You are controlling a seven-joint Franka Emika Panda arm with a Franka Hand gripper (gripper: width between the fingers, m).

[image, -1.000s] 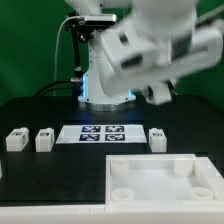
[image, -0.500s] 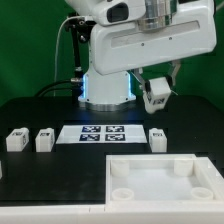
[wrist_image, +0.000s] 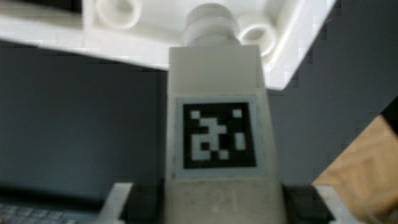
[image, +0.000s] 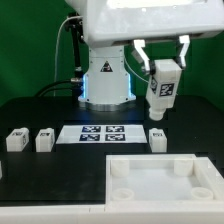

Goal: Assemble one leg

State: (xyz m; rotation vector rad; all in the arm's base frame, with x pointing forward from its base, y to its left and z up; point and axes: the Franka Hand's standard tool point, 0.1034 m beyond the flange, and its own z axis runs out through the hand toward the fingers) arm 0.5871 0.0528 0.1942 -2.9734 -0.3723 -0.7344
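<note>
**Leg [image: 163,90] gripped and held in the air over the table**

Nearest in the exterior view is the large flat white piece [image: 165,182]. It lies flat on the black table [image: 50,190], toward the exterior view's right, with its round corner sockets facing up.

Behind it a row sits on the table:
- The far-left loose leg [image: 16,140] and the second loose leg [image: 44,140] stand near each other at the exterior view's left.
- The marker board [image: 100,132] lies in the middle.
- The third loose leg [image: 157,137] is just beside the board's right end in the exterior view.

Above that third one — apart from it and well clear of the table — the held leg hangs roughly upright. Its black-and-white tag faces the exterior camera.

The gripper [image: 165,66] is clamped on the leg's upper end, one finger on each side.

In the wrist view the leg runs down the middle of the frame, with the tag [wrist_image: 221,135] on the face toward the camera. Past its far tip is a corner of the flat piece, with two sockets [wrist_image: 254,38] in sight and dark table around. Whether the tip lines up with a socket — cannot tell.

Farthest back are the robot base [image: 106,85], which has a blue glow at its foot, and a green backdrop [image: 25,45].
</note>
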